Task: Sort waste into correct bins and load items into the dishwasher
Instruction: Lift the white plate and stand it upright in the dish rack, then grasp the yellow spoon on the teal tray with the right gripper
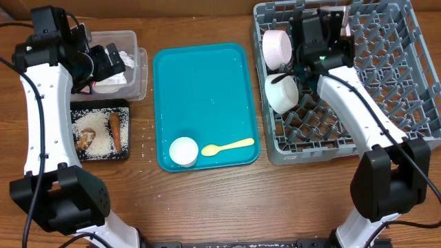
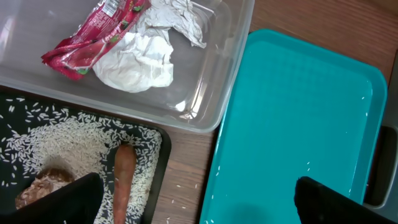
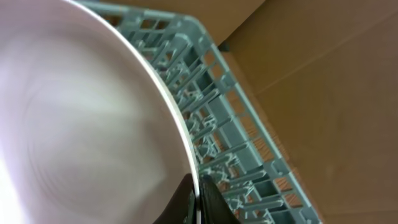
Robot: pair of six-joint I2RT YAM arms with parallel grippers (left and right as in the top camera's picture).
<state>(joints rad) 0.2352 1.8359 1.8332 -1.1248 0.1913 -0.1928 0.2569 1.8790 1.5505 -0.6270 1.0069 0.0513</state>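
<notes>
Wooden table (image 1: pixel 207 200), plate (image 3: pixel 81 124) in right hand (image 3: pixel 198 190)

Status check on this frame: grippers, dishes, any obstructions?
Left gripper open, empty, by the clear tub. Right gripper shut on pink plate at the dish rack. White cup sits on teal tray. No obstruction seen.

Wht arm links (image 1: pixel 43 114), blk joints (image 1: pixel 65 200), blk wrist housings (image 1: pixel 318 34), green LEDs (image 1: pixel 29 48)
</notes>
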